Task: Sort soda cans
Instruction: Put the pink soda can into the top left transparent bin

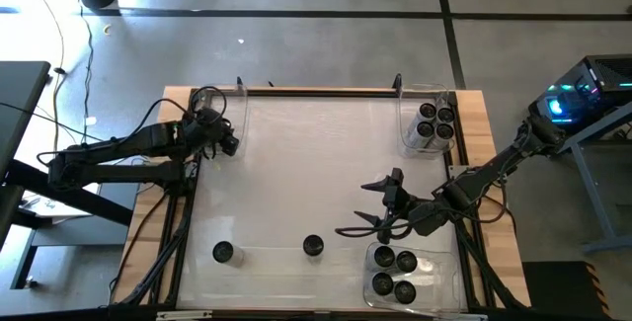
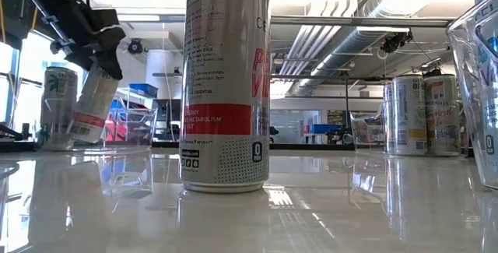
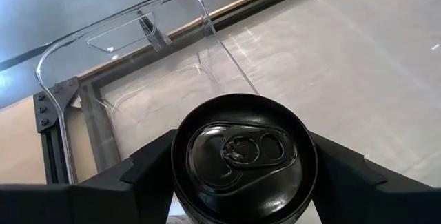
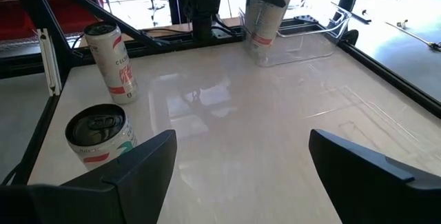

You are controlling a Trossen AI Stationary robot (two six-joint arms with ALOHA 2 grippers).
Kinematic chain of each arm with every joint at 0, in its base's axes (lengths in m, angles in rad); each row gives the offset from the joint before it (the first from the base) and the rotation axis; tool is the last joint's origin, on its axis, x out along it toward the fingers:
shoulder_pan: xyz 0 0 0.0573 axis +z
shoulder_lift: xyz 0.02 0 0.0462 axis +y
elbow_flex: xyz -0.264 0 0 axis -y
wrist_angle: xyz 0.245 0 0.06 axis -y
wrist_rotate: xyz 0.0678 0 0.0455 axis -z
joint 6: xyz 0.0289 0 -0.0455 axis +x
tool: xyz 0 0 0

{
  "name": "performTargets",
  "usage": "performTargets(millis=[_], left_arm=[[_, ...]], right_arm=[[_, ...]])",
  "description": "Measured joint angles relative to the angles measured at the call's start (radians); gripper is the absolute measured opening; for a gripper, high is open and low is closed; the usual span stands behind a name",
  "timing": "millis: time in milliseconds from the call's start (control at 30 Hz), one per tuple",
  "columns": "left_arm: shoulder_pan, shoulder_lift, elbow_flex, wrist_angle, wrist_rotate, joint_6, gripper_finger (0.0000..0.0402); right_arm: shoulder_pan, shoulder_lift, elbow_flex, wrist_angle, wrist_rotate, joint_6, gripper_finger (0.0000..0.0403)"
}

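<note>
**Two cans loose, one in our left grip**

Our left gripper (image 1: 225, 141), at ten o'clock, clamps a soda can (image 3: 242, 156) tilted over the bin that already holds a can; next we lower and release. Our right gripper (image 1: 380, 207) waits wide open. Two loose cans (image 1: 223, 253) stand at seven o'clock.

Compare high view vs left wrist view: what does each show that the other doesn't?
High view only: right gripper open and empty, two loose cans at the near edge, two bins holding four cans each. Left wrist only: the held can's pull-tab top between the fingers. Both: left gripper by the clear bin at the table's far-left corner.
</note>
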Motion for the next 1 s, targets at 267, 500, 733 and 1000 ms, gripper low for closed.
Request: performTargets(millis=[267,500,733,1000], left_arm=[[0.000,0.000,0.000,-0.002,0.039,-0.013,0.0275],[0.000,0.000,0.000,-0.002,0.052,-0.022,0.0277],[0.000,0.000,0.002,-0.022,0.088,-0.029,0.0278],[-0.001,0.000,0.002,-0.052,0.117,-0.022,0.0278]], right_arm=[[0.000,0.000,0.000,0.000,0.000,0.000,0.0327],[0.000,0.000,0.000,-0.002,-0.001,0.000,0.0327],[0.000,0.000,0.000,-0.002,-0.005,0.000,0.0327],[0.000,0.000,0.000,-0.002,-0.005,0.000,0.0327]])
